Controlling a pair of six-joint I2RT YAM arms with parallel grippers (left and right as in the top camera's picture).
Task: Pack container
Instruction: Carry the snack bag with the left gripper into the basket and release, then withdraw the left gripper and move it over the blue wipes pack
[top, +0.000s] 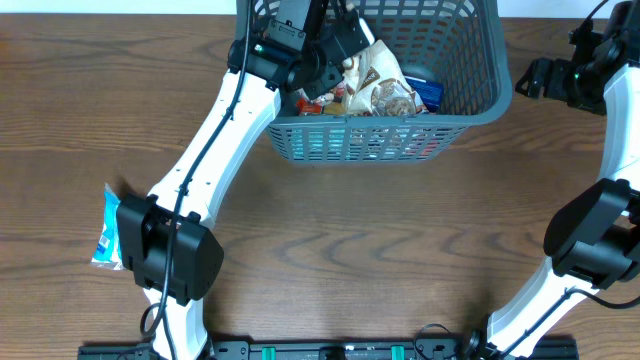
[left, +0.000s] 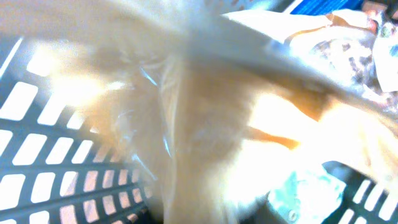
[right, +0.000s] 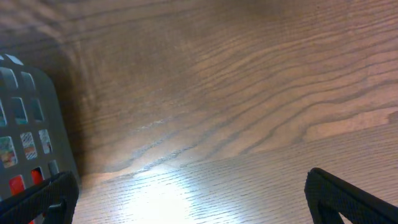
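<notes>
The grey-blue slotted container (top: 480, 108) stands at the back middle of the table and holds several snack packets, among them a blue one (top: 429, 93). My left gripper (top: 338, 52) is inside it, over its left half, shut on a pale brown-and-white snack packet (top: 382, 86) that hangs above the pile. In the left wrist view that packet (left: 205, 124) fills the frame and hides the fingers; the container's lattice wall (left: 37, 168) shows behind it. My right gripper (top: 537, 78) is open and empty, just right of the container, well above the table (right: 189, 199).
A light-blue snack packet (top: 107, 228) lies on the wooden table at the front left, beside the left arm's base. The container's wall (right: 25, 124) shows at the left edge of the right wrist view.
</notes>
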